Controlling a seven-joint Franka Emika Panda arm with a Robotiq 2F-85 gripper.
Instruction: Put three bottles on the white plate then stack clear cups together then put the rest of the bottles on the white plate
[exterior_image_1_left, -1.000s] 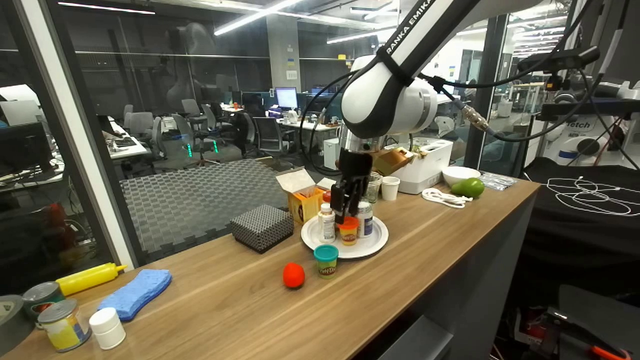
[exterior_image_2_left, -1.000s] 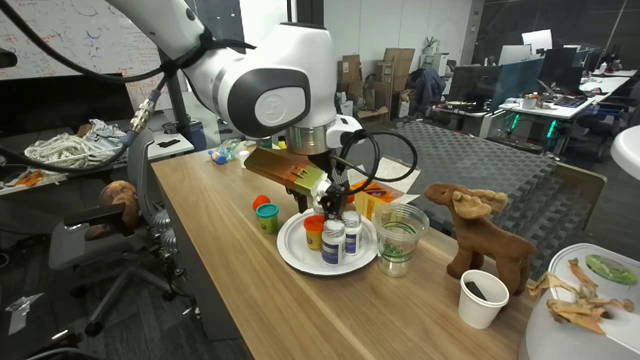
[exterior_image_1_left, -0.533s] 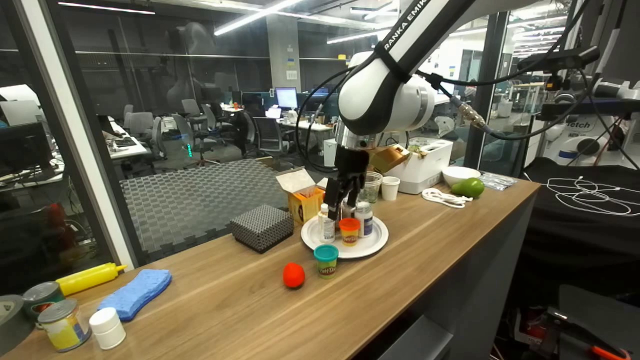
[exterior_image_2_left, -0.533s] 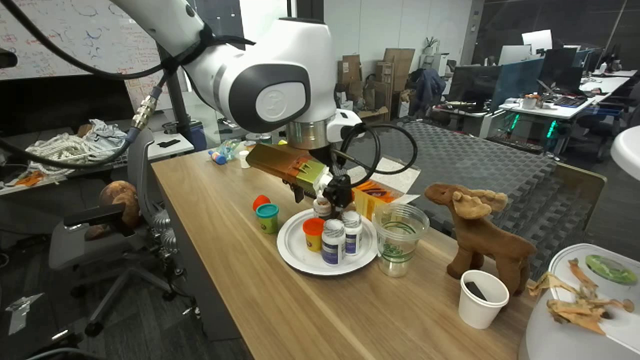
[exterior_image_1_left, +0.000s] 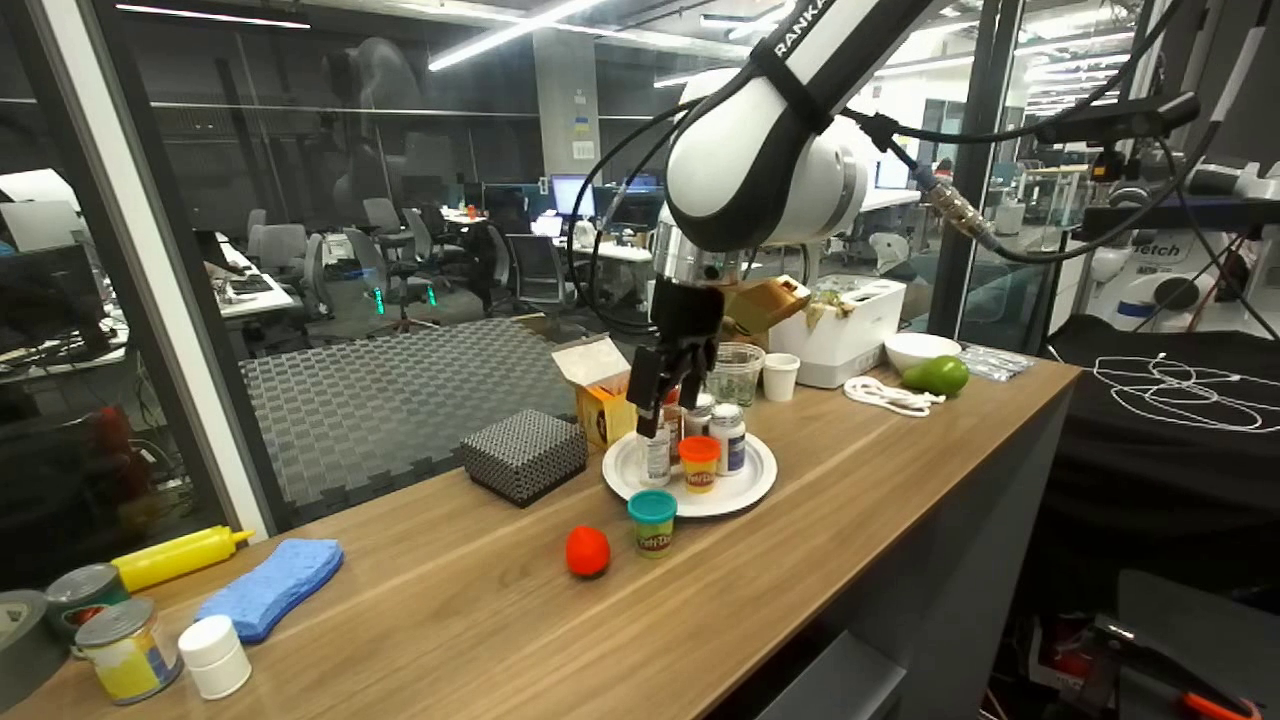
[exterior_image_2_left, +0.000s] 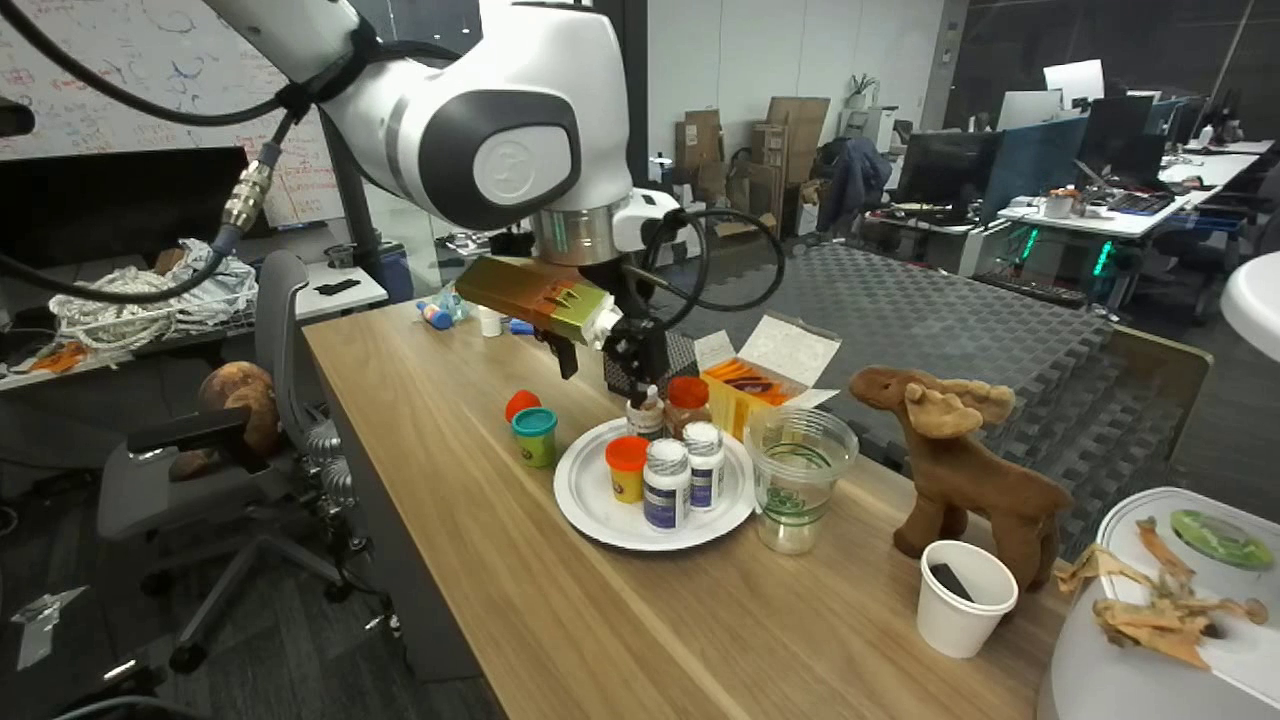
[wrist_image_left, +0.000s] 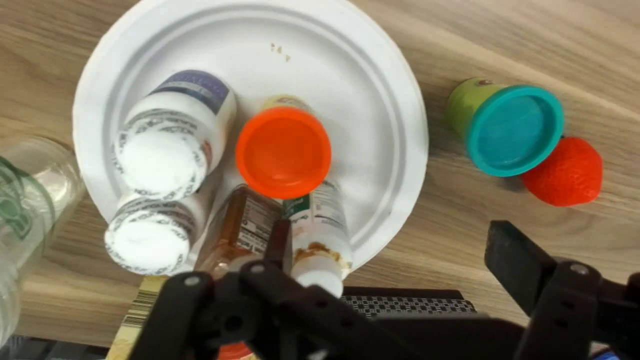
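Amber bottle (wrist_image_left: 244, 226) partly behind tool (wrist_image_left: 391, 244), cups (wrist_image_left: 31, 207) cropped, wrist view

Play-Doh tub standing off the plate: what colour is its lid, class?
The lid is teal, seen best in the wrist view.

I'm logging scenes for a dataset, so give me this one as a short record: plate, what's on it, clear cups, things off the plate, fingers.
Plate: round, white
Standing on it: two purple-label bottles, red-capped bottle, green-label bottle, orange-lidded tub
Clear cups: apparently nested, upright beside the plate
Cup count: cannot tell
Off the plate: teal-lidded tub, white jar
Fingers: wide apart, holding nothing
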